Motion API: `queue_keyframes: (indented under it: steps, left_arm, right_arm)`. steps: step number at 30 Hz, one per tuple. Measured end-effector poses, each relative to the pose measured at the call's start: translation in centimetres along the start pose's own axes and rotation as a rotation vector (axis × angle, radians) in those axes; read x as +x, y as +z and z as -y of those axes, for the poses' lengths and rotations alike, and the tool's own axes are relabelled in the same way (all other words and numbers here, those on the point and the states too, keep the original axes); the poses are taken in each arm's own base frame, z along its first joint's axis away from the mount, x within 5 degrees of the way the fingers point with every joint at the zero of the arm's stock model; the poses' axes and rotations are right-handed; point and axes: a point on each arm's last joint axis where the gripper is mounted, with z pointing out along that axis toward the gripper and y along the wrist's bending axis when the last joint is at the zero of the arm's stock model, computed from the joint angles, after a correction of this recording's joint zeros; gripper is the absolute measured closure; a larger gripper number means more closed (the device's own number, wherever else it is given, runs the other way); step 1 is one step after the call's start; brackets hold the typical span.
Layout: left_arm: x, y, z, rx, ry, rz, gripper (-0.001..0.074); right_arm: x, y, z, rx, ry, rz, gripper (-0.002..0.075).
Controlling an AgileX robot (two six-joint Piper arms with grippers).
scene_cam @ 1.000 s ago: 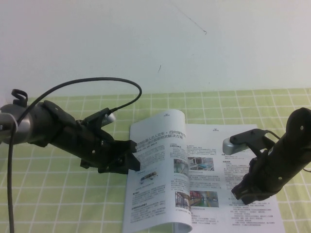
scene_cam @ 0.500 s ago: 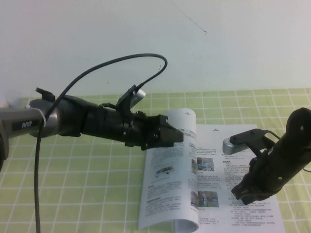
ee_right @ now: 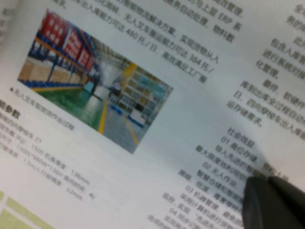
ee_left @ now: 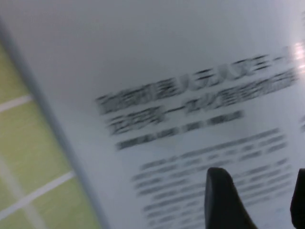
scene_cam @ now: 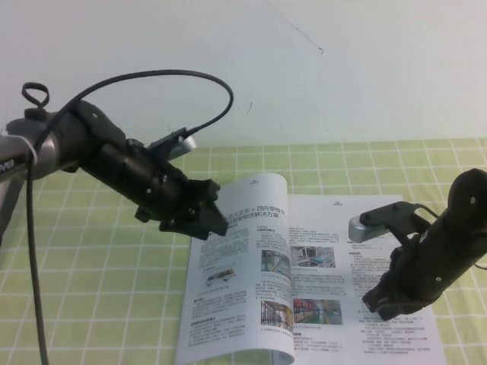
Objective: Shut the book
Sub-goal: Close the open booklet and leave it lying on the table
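Observation:
An open book [scene_cam: 335, 251] lies on the green checked cloth. Its left page [scene_cam: 240, 281] curls up off the spine. In the high view my left gripper [scene_cam: 204, 219] is at that page's upper left corner. In the left wrist view the left gripper [ee_left: 255, 179] is open, with printed text showing behind its two dark fingers [ee_left: 221, 198] and nothing between them. My right gripper [scene_cam: 378, 299] is shut and rests tip-down on the right page [scene_cam: 380, 251]. The right wrist view shows the right gripper [ee_right: 274, 193] with its fingers pressed together on the print, beside a warehouse photo [ee_right: 95, 81].
The green checked tablecloth [scene_cam: 91, 289] covers the table up to a white wall [scene_cam: 342, 68] behind. A black cable [scene_cam: 152, 76] loops above the left arm. The book's lower edge runs past the bottom of the high view.
The left arm swung right and lifted the page steeply, then drew back left. The page now leans lower and further left. The right arm has not moved.

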Motion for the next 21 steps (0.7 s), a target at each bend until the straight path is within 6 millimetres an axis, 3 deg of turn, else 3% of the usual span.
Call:
queue_keyframes:
  steps: [5,13,21]
  left_arm:
    - [0.6,-0.7,-2.3,-0.18,-0.014,-0.07,0.0446]
    - [0.4,-0.7,-2.8,-0.232,-0.004,-0.05,0.0446]
    - [0.4,2.3,-4.0,-0.121,-0.077,-0.07,0.0447]
  right_arm:
    - [0.0,0.0,0.0,0.0,0.0,0.0,0.0729]
    - [0.0,0.0,0.0,0.001,0.0,0.002,0.0729]
    - [0.0,0.0,0.0,0.001,0.0,0.002,0.0729]
